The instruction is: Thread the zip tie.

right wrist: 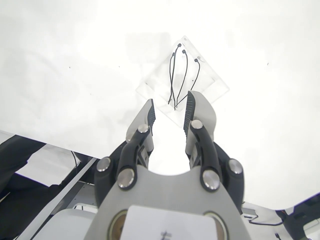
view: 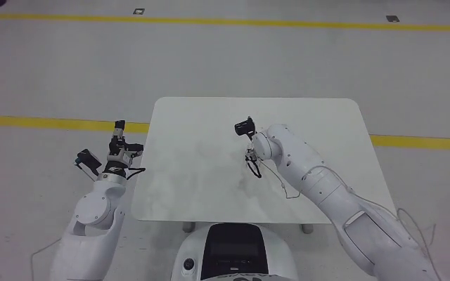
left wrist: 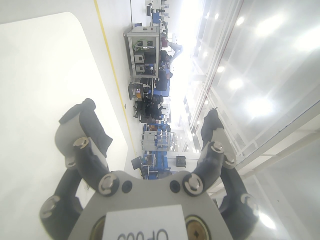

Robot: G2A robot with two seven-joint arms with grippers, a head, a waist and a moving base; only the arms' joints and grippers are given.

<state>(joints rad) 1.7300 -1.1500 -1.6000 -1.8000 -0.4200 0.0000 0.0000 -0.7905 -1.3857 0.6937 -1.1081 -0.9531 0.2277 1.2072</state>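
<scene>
Right end effector, spread, is hovering over four black zip ties lying on what appears to be a clear plate on the worktop. These, likely light, springy and slick, are calling for a pinch near the tail. Left end effector is hanging spread.

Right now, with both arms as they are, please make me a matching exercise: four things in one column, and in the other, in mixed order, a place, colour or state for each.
Things:
1. left end effector
2. right end effector
3. zip ties
4. table

Descriptions:
a. black, lying on a clear plate
b. white, with rounded corners
c. open, out past the table's edge
d. open, above the plate

Pairs: 1-c, 2-d, 3-a, 4-b.
</scene>
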